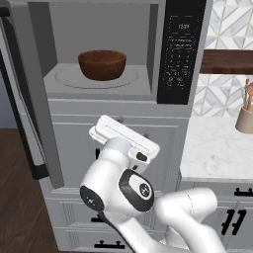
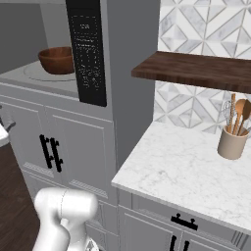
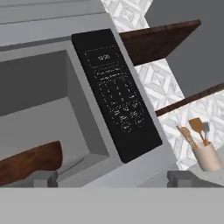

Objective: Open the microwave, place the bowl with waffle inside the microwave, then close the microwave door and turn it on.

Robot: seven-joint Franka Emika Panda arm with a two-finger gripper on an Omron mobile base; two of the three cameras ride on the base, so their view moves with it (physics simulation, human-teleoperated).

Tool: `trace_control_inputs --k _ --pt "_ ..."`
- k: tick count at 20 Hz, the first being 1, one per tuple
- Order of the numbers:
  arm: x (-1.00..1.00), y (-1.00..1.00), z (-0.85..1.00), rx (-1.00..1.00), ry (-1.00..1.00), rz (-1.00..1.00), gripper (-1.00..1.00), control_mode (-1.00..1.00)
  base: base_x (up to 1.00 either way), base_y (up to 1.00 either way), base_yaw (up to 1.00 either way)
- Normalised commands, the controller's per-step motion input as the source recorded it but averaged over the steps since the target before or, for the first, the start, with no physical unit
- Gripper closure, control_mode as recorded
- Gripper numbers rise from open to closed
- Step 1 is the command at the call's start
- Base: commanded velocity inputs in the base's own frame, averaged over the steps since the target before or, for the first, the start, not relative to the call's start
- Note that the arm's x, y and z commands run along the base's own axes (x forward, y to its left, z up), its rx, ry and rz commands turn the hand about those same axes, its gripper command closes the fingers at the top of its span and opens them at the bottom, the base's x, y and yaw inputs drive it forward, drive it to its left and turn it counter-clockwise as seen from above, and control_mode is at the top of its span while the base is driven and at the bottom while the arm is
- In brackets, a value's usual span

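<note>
The microwave (image 1: 106, 54) stands with its cavity exposed; the microwave door (image 1: 29, 99) is swung wide to the left, its tall black bar handle at the outer edge; the bowl with waffle (image 1: 102, 64) sits upright on the round turntable (image 1: 94, 79) inside the cavity, roughly centred, its waffle pieces hidden below the rim from this height; in the right base view the same bowl (image 2: 57, 60) shows on the turntable just left of the black keypad panel (image 2: 88, 51); the pincer (image 3: 111, 179) is spread fully wide and grips nothing, its two dark fingertips (image 3: 43, 179) rising at the bottom of the hand view, well apart from each other; that view looks up at the keypad panel (image 3: 118, 96) with the brown rim of the bowl (image 3: 30, 162) at lower left; the white arm (image 1: 123, 178) is folded low in front of the grey cabinet doors (image 1: 118, 148) beneath the microwave; to the right lies a marble worktop (image 2: 181, 171) with a tan utensil crock (image 2: 232, 143) holding wooden tools, under a dark wooden shelf (image 2: 196, 71) on a patterned tile wall.
</note>
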Motion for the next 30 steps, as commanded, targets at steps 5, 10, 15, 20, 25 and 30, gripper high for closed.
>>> trace_control_inputs --k 5,10,15,20,25,30 --pt "0.13 -0.01 -0.58 0.0 -0.12 -0.13 -1.0 -1.0 0.0 0.0 0.0" --pt "0.01 0.0 -0.5 0.0 -0.19 -0.07 -1.0 -1.0 0.0 0.0 0.0" --pt "0.0 0.29 -0.29 0.0 -0.24 0.0 -1.0 -1.0 0.0 0.0 0.0" --pt "-0.11 0.5 -0.2 0.0 -0.21 0.0 -1.0 -1.0 0.0 0.0 0.0" --pt "-0.31 0.62 -0.01 0.0 -0.13 0.0 -1.0 -1.0 0.0 0.0 0.0" --pt "-0.29 0.68 0.0 0.0 -0.1 0.0 -1.0 -1.0 0.0 0.0 0.0"
